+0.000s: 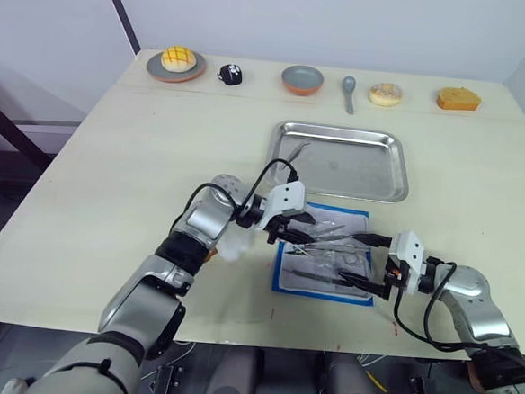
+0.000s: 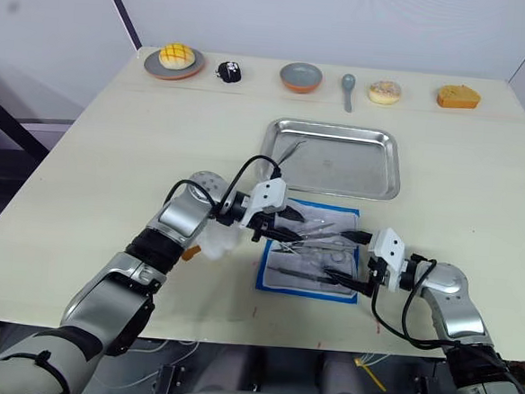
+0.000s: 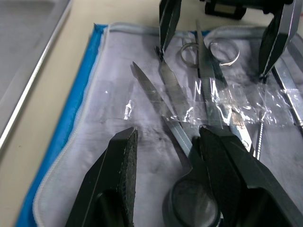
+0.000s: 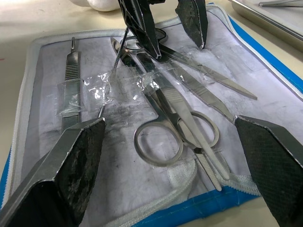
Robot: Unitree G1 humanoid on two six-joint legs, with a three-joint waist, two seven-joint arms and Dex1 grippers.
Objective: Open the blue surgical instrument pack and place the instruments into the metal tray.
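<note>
The pack [image 1: 323, 253] lies open; one tool [image 1: 294, 151] is in the tray [image 1: 339, 160], the rest are taped inside. The left gripper hovers part open, the right is down at the surface, wide open; both empty.

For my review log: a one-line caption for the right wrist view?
Open right gripper over the opened pack, ring-handled scissors between its fingers.

The opened pack [image 1: 323, 260] lies just before the tray [image 1: 340, 160], instruments [image 4: 175, 118] on it.
</note>
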